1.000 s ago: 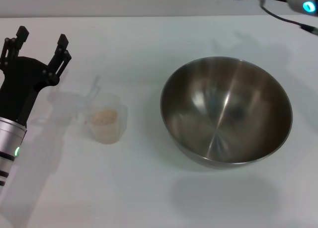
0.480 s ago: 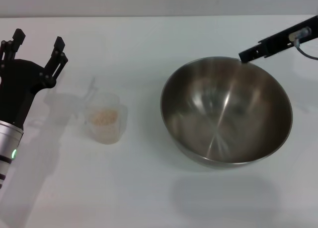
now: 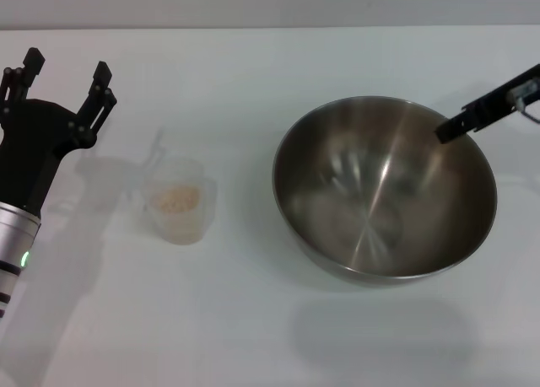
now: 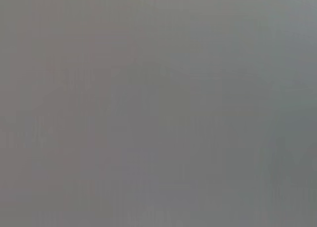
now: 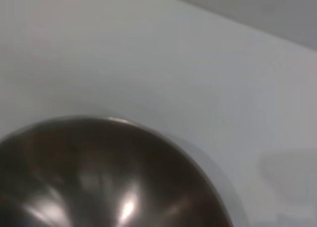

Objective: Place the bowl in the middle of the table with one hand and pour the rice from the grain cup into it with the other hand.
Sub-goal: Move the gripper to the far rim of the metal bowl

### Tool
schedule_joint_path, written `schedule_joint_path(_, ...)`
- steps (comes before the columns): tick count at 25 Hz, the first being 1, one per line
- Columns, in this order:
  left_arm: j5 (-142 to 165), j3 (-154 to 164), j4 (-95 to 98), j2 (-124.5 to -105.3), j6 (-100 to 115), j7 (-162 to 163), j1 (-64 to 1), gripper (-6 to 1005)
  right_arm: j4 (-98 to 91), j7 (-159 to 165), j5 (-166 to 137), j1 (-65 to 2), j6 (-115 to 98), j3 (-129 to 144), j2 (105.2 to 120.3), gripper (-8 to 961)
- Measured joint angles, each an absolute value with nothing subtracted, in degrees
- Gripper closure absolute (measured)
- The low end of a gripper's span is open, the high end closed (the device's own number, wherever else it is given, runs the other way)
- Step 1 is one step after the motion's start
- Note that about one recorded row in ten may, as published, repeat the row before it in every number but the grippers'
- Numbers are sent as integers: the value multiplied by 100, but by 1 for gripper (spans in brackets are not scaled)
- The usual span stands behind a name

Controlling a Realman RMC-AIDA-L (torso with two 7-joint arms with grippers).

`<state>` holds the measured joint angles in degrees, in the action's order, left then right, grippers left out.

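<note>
The steel bowl (image 3: pixel 337 176) stands empty on the white table (image 3: pixel 245 319), right of centre. The clear grain cup (image 3: pixel 177 210) stands upright to its left, with beige rice (image 3: pixel 175 199) in it. My left gripper (image 3: pixel 66 71) is open and empty at the left, a little apart from the cup. My right gripper (image 3: pixel 472 115) reaches in from the right edge, its black tip over the bowl's far right rim. The right wrist view shows the bowl's rim and inside (image 5: pixel 99 177) close below. The left wrist view shows only flat grey.
The table's far edge (image 3: pixel 270 26) runs along the top of the head view. Bare white tabletop (image 3: pixel 253 67) lies between the cup and the bowl, behind them and in front of them.
My right gripper has come down from the top right corner and now hangs over the bowl's far right rim. My left gripper held still. Bowl and cup have not moved.
</note>
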<state>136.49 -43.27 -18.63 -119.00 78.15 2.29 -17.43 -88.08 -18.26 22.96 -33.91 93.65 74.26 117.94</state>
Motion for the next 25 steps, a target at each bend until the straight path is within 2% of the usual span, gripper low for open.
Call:
schedule_joint_path(6,13649,-4334,-1863,-11896,7812,229,-1752,170,-8241,-1971,2290,-3437,9094,7451,11860,217)
schedule_joint_path(17,13649,-4342,-1864,-11891,7839,229,-1758,172,-7551,-2161,2341,-3455,8611,7469,11881,223)
schedule_joint_path(23,13649,-4342,-1863,-11891,7851,229,-1758,173,-7451,-2257,2354,-3463,8562,7441,11883,405)
schedule_joint_path(25,13649,-4342,-1863,-11891,7852,229,-1758,174,-7449,-2292,2356,-3463,8560,7444,11885,502)
